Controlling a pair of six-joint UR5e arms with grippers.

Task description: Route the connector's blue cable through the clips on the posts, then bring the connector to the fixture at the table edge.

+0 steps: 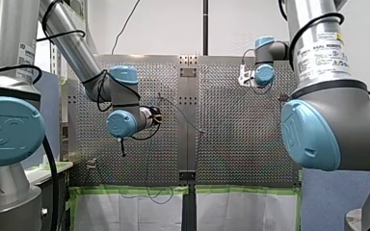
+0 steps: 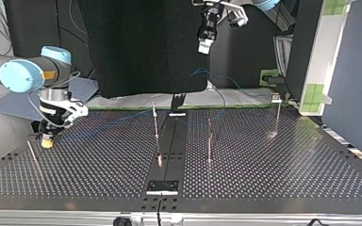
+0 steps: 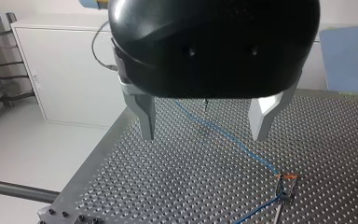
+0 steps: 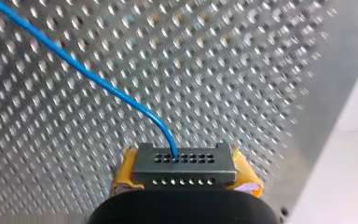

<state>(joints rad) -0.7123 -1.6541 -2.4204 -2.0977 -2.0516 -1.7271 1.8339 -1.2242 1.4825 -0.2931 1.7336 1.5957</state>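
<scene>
Connector (image 4: 184, 163) is clamped between the yellow pads (image 4: 248, 176) of my right gripper (image 4: 184, 175). Only the pad edges are seen; the rest is hidden behind the connector and cut off by the gripper body. Blue cable (image 4: 88, 74) is seen leaving one hole in the connector's upper row and running out of view over the perforated table (image 4: 261, 70). In the top view my right gripper is held low at the table's left. The connector cannot be made out there, and the cable only faintly. My left gripper (image 3: 205, 123) is held wide open, with nothing between its metal fingers (image 3: 145, 114). Ahead of it the cable is seen reaching a clip (image 3: 287, 179) on a post. Clip detail is too small to tell.
</scene>
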